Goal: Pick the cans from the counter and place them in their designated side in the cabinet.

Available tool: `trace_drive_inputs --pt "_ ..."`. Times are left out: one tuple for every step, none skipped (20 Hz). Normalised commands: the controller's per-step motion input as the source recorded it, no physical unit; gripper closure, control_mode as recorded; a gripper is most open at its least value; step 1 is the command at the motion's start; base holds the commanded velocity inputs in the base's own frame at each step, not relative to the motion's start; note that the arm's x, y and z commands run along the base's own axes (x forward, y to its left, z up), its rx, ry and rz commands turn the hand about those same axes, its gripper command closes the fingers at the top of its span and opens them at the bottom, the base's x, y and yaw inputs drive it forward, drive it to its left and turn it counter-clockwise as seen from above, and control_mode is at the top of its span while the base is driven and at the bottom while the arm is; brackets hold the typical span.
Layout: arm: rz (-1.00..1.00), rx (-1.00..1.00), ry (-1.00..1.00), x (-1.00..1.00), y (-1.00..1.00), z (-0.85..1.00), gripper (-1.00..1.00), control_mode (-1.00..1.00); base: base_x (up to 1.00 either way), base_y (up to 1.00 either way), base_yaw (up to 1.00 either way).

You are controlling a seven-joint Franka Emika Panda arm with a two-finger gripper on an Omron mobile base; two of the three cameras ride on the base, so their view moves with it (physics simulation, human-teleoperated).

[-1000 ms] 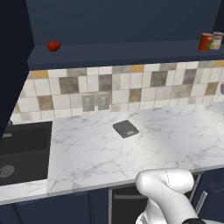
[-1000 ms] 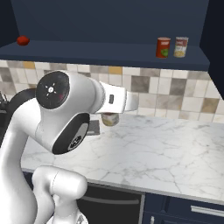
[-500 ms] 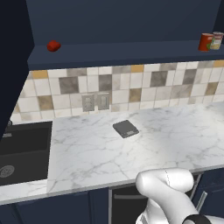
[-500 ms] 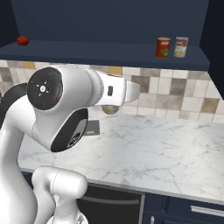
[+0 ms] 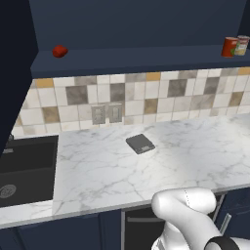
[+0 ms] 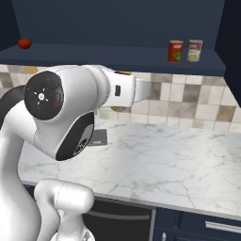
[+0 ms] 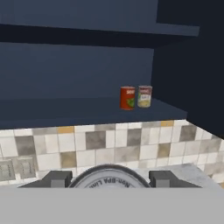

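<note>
I'm pinching a silver-lidded can (image 7: 109,178) in the gripper (image 7: 109,183), aiming up and right toward the cabinet shelf (image 7: 65,109) (beside the red can (image 7: 127,97)).

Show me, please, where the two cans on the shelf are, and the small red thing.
red can (image 6: 175,51): right base view, on the middle of its side.
labelled can (image 6: 195,50): right base view, on its pale label.
small red lump (image 5: 59,51): left base view, on its middle.

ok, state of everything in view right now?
Fingers: shut on a silver-topped can.
Red can: upright on cabinet shelf, right end.
Labelled can: upright beside it.
Red lump: resting at shelf's left end.
Dark flat pad: lying on counter.
</note>
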Motion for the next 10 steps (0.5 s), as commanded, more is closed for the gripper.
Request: trace_drive_inputs --pt "0.00 0.00 -0.05 0.09 0.07 0.14 1.00 -1.00 0.00 0.00 0.00" --pt "0.00 0.00 -0.06 0.08 0.09 0.14 1.00 -1.00 0.00 0.00 0.00" --pt "0.00 0.00 -0.05 0.09 0.10 0.14 1.00 -1.00 0.00 0.00 0.00" --pt "0.00 0.00 -0.04 0.11 0.12 0.14 1.00 -1.00 0.00 0.00 0.00" --pt "0.00 0.00 -0.04 0.11 0.14 0.14 1.00 -1.00 0.00 0.00 0.00" --pt "0.00 0.00 -0.04 0.12 0.13 0.14 1.00 -1.00 0.00 0.00 0.00" --pt "0.00 0.00 -0.05 0.12 0.12 0.17 1.00 -1.00 0.00 0.00 0.00" --pt "0.00 0.00 -0.04 0.12 0.10 0.16 1.00 -1.00 0.00 0.00 0.00" --pt "0.00 -0.01 -0.05 0.10 0.07 0.17 1.00 -1.00 0.00 0.00 0.00" --pt "0.00 0.00 -0.05 0.11 0.07 0.17 1.00 -1.00 0.00 0.00 0.00"
